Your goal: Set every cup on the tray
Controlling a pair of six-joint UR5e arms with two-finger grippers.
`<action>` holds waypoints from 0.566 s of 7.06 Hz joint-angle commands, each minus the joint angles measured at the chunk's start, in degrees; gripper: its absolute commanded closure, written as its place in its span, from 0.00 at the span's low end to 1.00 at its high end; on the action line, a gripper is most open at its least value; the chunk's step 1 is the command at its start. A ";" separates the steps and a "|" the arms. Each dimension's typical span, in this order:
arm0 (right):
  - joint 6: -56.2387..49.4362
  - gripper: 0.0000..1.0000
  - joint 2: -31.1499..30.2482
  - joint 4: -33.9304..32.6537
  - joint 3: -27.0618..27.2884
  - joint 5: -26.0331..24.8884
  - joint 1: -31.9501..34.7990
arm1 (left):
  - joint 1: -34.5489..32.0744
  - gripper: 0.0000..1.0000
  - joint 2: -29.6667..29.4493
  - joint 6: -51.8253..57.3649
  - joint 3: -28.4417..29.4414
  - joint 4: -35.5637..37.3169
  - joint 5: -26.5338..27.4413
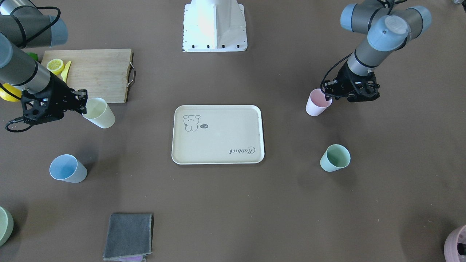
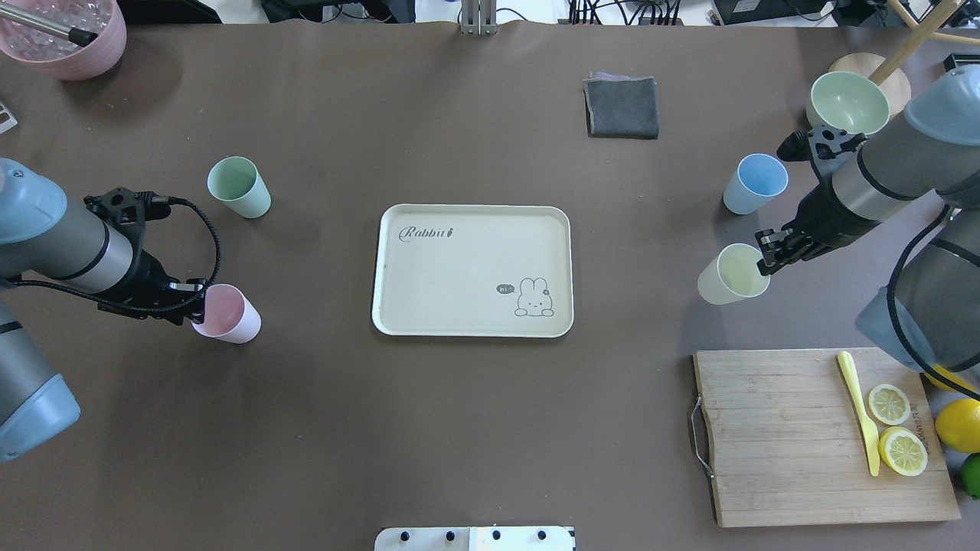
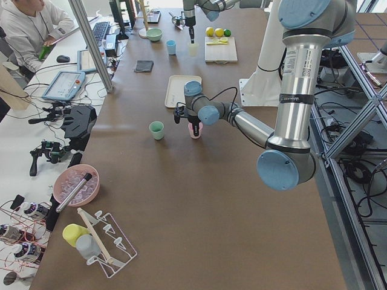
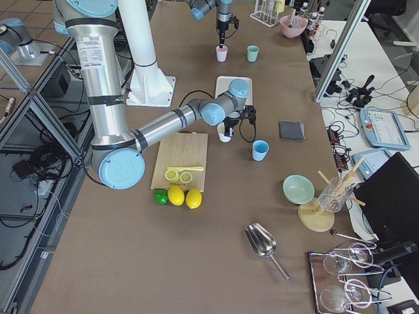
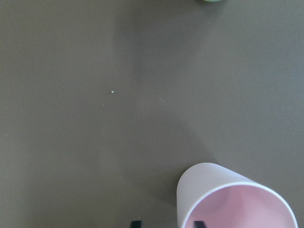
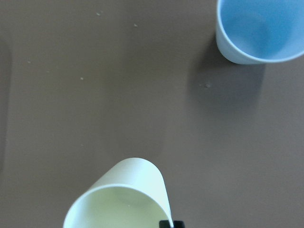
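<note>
Overhead exterior: we are risking tipping the pink cup (image 2: 231, 315) at the tray's (image 2: 459, 275) nine o'clock, left gripper (image 2: 200, 304) spread astride its rim.

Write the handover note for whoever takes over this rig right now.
Left gripper: open, straddling the pink cup's rim, one finger inside and one outside.
Right gripper: looks shut on the yellow cup's rim.
Blue cup and green cup: on the table, no gripper at them, blue on the robot's right and green on its left.
Tray: mid-table, holds no cup.
Done: nothing placed yet.
Left: all four cups onto the tray.
</note>
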 commanded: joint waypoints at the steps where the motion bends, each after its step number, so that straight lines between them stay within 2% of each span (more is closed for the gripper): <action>1: 10.53 1.00 6.89 0.03 -0.25 0.79 -2.80 | 0.32 1.00 -2.60 -0.58 0.75 0.09 -0.57; 3: 18.63 1.00 11.91 0.12 -0.87 -0.78 -8.85 | 0.32 1.00 -7.59 -0.66 0.92 1.93 -2.14; 4: 21.80 1.00 13.50 0.38 -1.48 -3.23 -11.84 | 0.15 1.00 -12.67 -0.75 1.10 6.47 -2.16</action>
